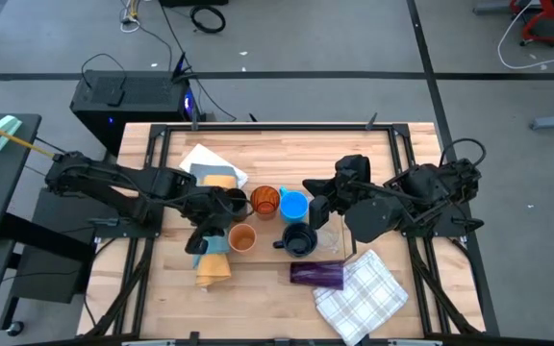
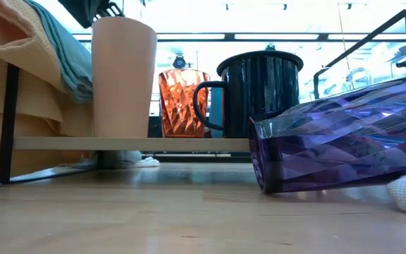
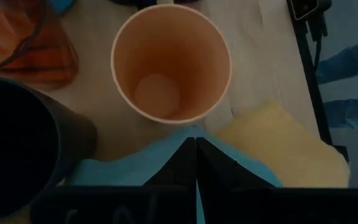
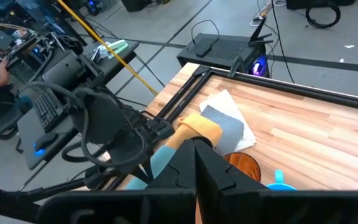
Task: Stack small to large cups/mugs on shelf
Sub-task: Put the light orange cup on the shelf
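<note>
L gripper (image 1: 212,234) hovering just beside peach cup (image 1: 242,237), jaws pressed together, holding nothing; R gripper (image 1: 317,210) waiting nearby, jaws likewise.

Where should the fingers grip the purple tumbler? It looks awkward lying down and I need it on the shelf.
The purple tumbler lies on its side by the checked cloth. Probably best to come from above and pinch across its faceted body mid-length, since the rim faces sideways in the low view and the round wall could roll.
</note>
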`<state>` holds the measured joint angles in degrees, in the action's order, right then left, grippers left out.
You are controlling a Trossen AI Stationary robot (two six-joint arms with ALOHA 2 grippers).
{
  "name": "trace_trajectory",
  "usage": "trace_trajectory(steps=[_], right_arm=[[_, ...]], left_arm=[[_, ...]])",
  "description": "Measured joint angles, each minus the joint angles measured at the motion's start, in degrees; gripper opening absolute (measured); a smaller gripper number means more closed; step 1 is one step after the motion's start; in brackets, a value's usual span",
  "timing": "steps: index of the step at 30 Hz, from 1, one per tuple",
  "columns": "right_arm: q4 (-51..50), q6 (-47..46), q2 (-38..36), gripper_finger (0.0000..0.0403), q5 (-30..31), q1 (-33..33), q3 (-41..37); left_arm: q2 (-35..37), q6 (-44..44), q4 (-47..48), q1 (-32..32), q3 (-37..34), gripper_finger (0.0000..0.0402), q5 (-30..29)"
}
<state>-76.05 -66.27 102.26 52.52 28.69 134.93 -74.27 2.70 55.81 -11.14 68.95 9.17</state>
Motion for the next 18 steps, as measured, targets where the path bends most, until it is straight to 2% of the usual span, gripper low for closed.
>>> trace_trajectory(steps=[4, 12, 18], right_arm=[[0.0, 0.0, 0.0, 0.0000, 0.0, 0.0, 0.0], [0.7, 0.3, 0.0, 0.0000, 0.0, 0.0, 0.0], [0.9, 0.3, 0.0, 0.0000, 0.0, 0.0, 0.0]], left_arm=[[-1.1, -0.4, 0.1, 0.0, 0.0, 0.0007, 0.0], [-2.8, -0.9, 0.8, 0.0, 0.1, 0.0027, -0.1], [-4.1, -1.1, 1.6, 0.0, 0.2, 0.0012, -0.1]])
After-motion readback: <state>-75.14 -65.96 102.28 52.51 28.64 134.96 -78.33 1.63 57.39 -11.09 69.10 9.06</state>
